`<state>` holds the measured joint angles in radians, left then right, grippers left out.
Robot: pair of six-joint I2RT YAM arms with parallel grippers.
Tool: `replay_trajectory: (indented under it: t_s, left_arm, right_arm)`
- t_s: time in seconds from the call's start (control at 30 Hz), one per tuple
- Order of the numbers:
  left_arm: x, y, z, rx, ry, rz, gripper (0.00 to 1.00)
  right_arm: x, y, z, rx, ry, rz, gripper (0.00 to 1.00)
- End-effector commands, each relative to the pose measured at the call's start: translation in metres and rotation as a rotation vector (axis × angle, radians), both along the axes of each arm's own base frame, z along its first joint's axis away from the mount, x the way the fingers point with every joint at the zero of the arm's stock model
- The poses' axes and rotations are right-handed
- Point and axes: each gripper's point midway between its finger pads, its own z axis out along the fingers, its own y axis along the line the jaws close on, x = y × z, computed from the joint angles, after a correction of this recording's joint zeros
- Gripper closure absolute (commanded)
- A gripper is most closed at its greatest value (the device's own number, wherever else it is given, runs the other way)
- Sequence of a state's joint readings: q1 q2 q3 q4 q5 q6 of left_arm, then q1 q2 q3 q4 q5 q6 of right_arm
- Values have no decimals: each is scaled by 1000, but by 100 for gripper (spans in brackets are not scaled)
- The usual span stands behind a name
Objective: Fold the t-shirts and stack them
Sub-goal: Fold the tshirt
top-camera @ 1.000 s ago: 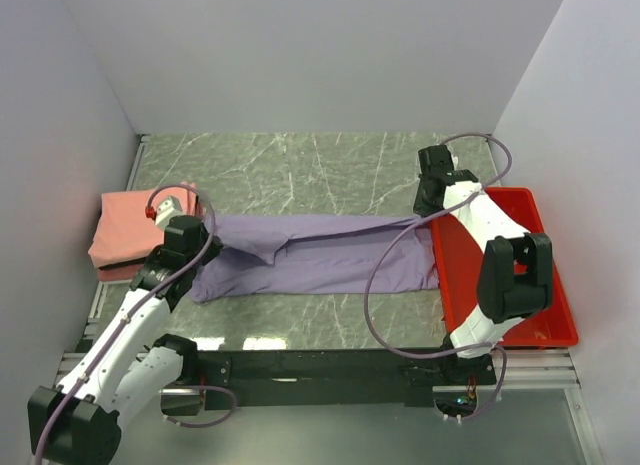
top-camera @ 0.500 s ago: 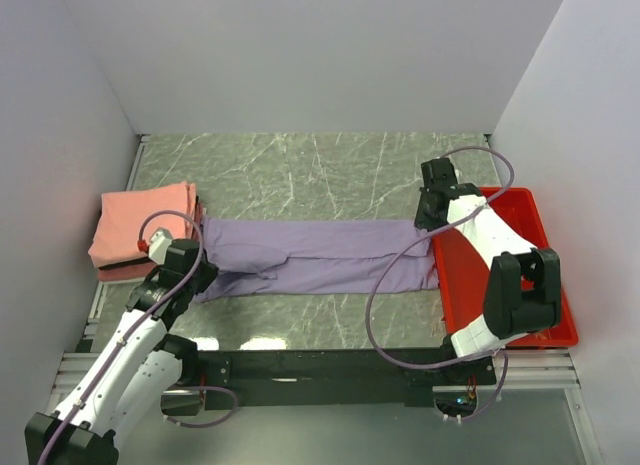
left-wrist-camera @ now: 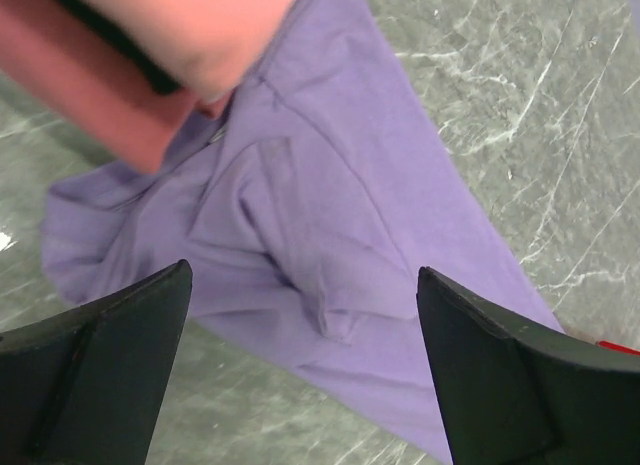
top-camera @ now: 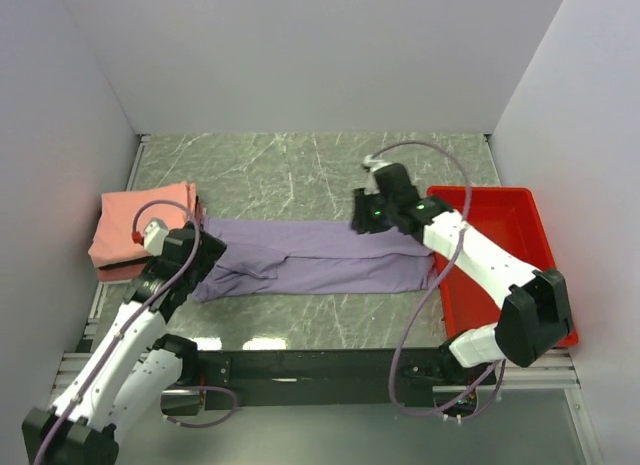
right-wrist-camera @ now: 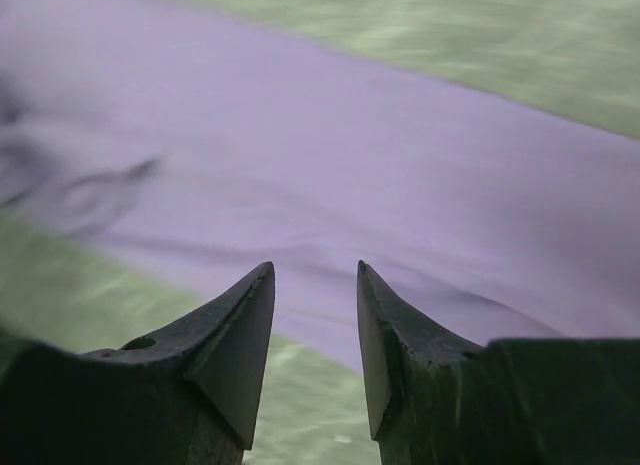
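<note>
Two empty claws over a purple shirt [top-camera: 320, 257] spread on a marble desk [top-camera: 300, 170].
The left claw [left-wrist-camera: 302, 275] gapes wide, holding nothing, above the shirt's rumpled left end, just beside the folded pink stack [top-camera: 140, 225]. The right claw [right-wrist-camera: 312, 270] is narrowly parted and also empty, above the shirt's far edge, right of centre. The shirt lies in a long flat band across the desk, its right end just beside a red tray [top-camera: 520, 220].

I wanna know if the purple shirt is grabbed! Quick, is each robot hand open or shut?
Left gripper: wide open, empty, above the purple t-shirt.
Right gripper: open, empty.
</note>
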<state>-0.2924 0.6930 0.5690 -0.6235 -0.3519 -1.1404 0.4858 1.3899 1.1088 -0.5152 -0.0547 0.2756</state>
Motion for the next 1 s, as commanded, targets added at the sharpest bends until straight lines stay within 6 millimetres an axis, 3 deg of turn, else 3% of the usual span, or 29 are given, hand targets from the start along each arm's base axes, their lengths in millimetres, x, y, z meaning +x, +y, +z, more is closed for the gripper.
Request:
replay_trajectory:
  t_s: [0.0,0.03,0.07,0.13,0.17,0.2,0.27,0.4,0.47,0.77,0.97]
  left_arm:
    - [33,-11,30,12,-79,-42,0]
    - [36,-8,27,40,-63,-31,1]
    - [39,-4,18,69,-17,-14,1]
    - [48,-2,18,104,-6,-6,1]
    - [52,-2,7,123,36,-12,1]
    - [57,-4,7,125,44,-13,5]
    - [63,-3,-9,154,115,-16,8]
    - [75,3,-28,192,200,27,21]
    - [81,5,-39,205,231,35,23]
    - [107,9,-67,205,313,51,30]
    - [104,16,-84,232,405,83,40]
  right_arm:
    - [-22,93,20,219,-12,291,54]
    - [-26,109,19,230,-10,325,54]
    - [-39,133,-2,189,35,369,54]
    - [-39,157,-4,157,44,390,54]
    - [-48,174,-27,116,89,421,54]
    - [-43,187,-22,122,80,421,54]
    - [-47,196,-48,69,144,432,55]
    - [-52,216,-62,40,158,457,56]
    - [-56,222,-72,36,170,479,56]
    - [-71,243,-85,64,179,565,58]
    - [-79,256,-96,68,187,614,57]
